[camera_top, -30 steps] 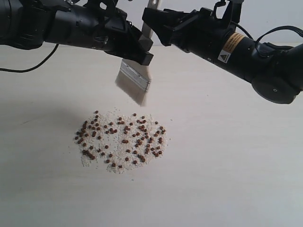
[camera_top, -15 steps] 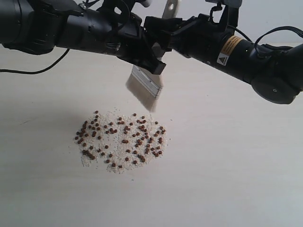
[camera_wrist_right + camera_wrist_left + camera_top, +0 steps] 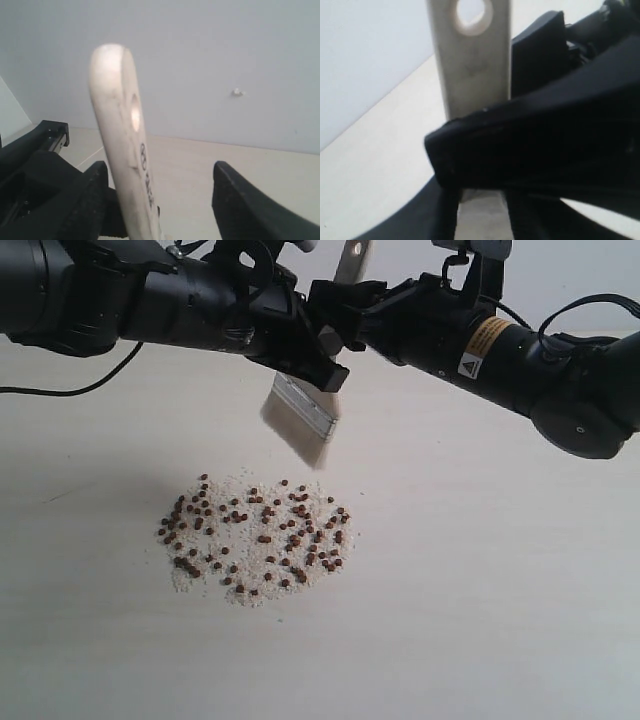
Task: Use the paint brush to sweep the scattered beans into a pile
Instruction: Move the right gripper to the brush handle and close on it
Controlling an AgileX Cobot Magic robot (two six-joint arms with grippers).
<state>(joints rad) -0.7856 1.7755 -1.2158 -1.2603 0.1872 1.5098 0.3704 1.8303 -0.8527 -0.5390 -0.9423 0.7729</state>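
The paint brush (image 3: 300, 420) hangs tilted in the air above the table, cream bristles pointing down over the far edge of the beans (image 3: 255, 535). The beans lie spread in a loose, flat patch of reddish-brown pellets among pale crumbs. My left gripper (image 3: 322, 360) is shut on the brush's wooden handle just above the silver ferrule. In the left wrist view the handle (image 3: 470, 65) with its hole rises past a black finger. My right gripper (image 3: 165, 205) is open, its fingers on either side of the handle (image 3: 127, 145), which lies close to one finger.
The pale table (image 3: 480, 590) stretches wide around the patch of beans. A black cable (image 3: 60, 385) runs along the table at the far left. Both black arms cross above the back of the table.
The left gripper carried the brush to the right. The right gripper moved down a little, so its open fingers now flank the handle.
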